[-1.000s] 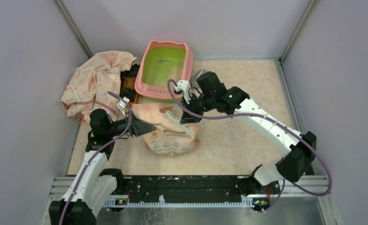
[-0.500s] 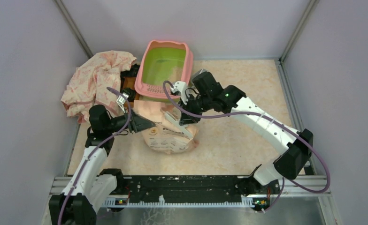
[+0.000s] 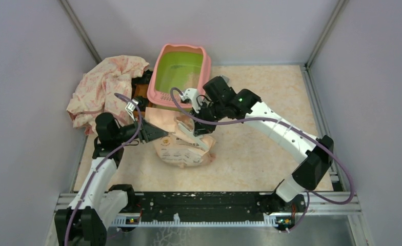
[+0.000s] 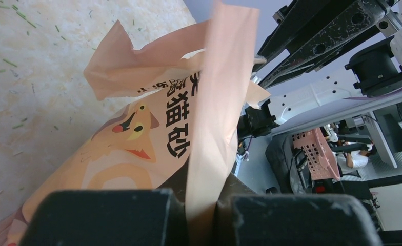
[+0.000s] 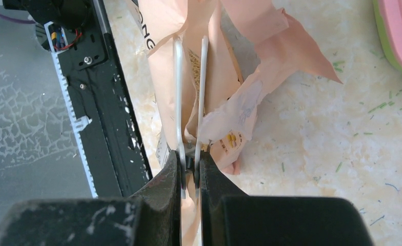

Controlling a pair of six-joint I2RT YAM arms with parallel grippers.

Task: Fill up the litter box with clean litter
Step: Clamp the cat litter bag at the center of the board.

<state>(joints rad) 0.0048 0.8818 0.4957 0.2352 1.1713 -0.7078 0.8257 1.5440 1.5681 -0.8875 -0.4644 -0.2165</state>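
The litter box (image 3: 206, 69), pink-rimmed and lime-green inside, stands at the back centre; its rim (image 5: 401, 31) shows at the right wrist view's top right. In front of it lies the peach bag (image 3: 183, 152) with bold lettering and a cartoon (image 4: 137, 148). My left gripper (image 3: 153, 134) (image 4: 201, 215) is shut on a flap of the bag's torn top. My right gripper (image 3: 198, 127) (image 5: 190, 169) is shut on a pale bag clip, whose thin edges reach into the bag's mouth. Tan litter (image 5: 193, 69) shows between them.
A crumpled floral cloth (image 3: 106, 89) lies at the back left over a brown object (image 3: 140, 95). The black base rail (image 3: 204, 202) runs along the near edge. Grey walls close the back and both sides.
My right arm has swung slightly left, but its gripper has barely moved. My left gripper has drawn slightly left and back with the bag flap in it.
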